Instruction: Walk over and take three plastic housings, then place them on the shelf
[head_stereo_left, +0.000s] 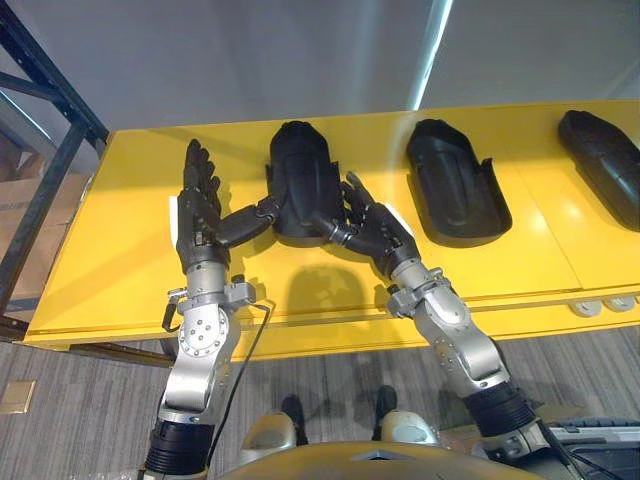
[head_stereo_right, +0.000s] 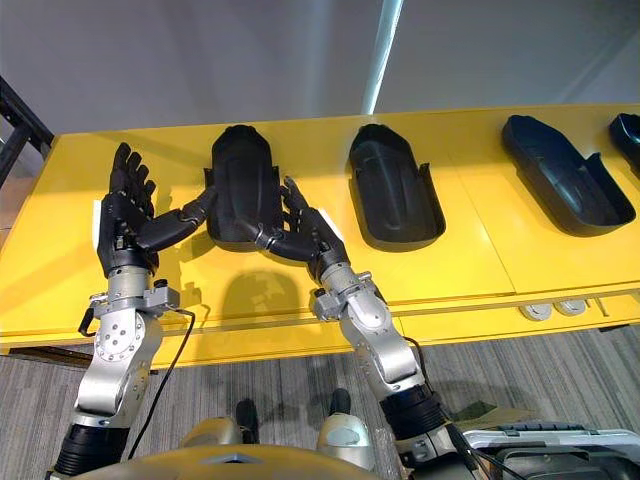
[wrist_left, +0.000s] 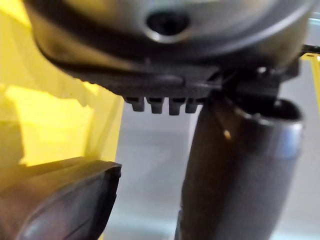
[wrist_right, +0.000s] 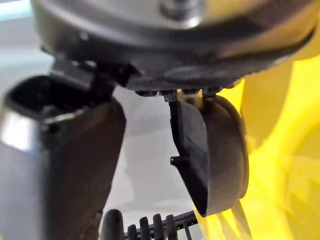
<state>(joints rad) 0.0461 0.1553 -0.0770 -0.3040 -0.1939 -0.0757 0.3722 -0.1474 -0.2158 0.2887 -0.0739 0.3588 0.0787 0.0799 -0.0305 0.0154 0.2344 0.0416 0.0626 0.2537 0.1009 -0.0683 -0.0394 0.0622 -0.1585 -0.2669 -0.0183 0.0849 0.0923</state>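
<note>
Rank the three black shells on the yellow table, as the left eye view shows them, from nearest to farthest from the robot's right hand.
1. Left housing: right against the thumb of the right hand, on the hand's left.
2. Middle housing: close by on the hand's right, apart from it.
3. Right housing: farthest to the right.

A yellow table bears black plastic housings in a row.

Yellow tabletop smooth, with a soft sheen; left housing, middle housing and right housing black plastic, matt; left hand and right hand dark, matt; grey floor streaked, dull; far-left rack dark painted metal.
</note>
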